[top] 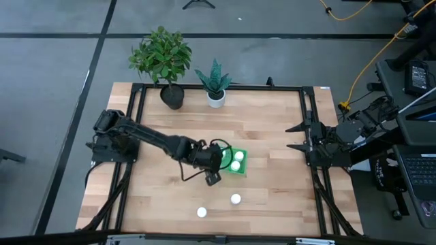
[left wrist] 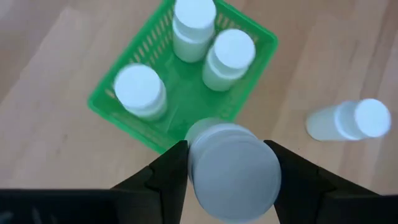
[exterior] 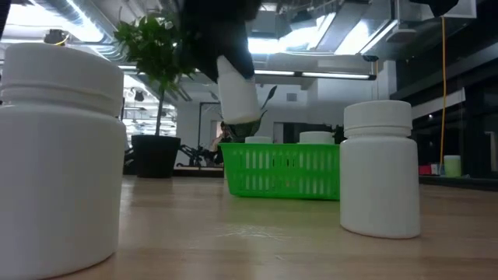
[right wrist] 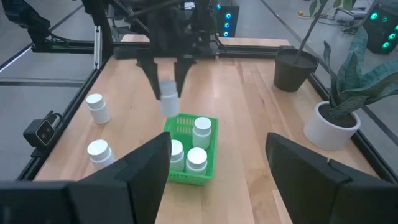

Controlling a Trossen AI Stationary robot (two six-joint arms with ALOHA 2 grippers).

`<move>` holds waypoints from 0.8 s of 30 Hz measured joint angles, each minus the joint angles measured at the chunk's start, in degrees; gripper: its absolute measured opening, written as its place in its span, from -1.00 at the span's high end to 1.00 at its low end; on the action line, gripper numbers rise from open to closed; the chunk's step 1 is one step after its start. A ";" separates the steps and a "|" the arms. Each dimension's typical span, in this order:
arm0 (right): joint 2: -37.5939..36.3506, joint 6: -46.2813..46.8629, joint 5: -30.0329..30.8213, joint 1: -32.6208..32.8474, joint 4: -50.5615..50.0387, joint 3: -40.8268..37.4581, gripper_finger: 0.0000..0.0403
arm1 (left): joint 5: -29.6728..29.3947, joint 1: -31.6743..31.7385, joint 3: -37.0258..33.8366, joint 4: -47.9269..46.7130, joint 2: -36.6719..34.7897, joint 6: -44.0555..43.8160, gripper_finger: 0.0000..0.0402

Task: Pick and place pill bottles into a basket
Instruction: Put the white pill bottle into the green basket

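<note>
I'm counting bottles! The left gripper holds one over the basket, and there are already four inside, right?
Not quite: three bottles are inside the basket, as the left wrist view shows. The left gripper does hold one over it.

Three pill bottles (left wrist: 194, 28) already stand in the green basket (left wrist: 122, 109), leaving bare floor only in the corner nearest the left end effector (left wrist: 225, 171), which hangs over that rim clamping a fourth bottle (left wrist: 233, 171). Two loose bottles (top: 235, 199) stand near the table's (top: 272, 190) front edge, well apart from the basket. Two potted plants (top: 163, 61) block the far edge. Between the basket and the right end effector (top: 294, 137), the wood lies bare.
</note>
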 joint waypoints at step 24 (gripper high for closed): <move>3.16 1.61 1.35 -0.15 0.04 0.00 -0.31 | 6.36 6.93 0.00 1.66 1.17 15.57 0.12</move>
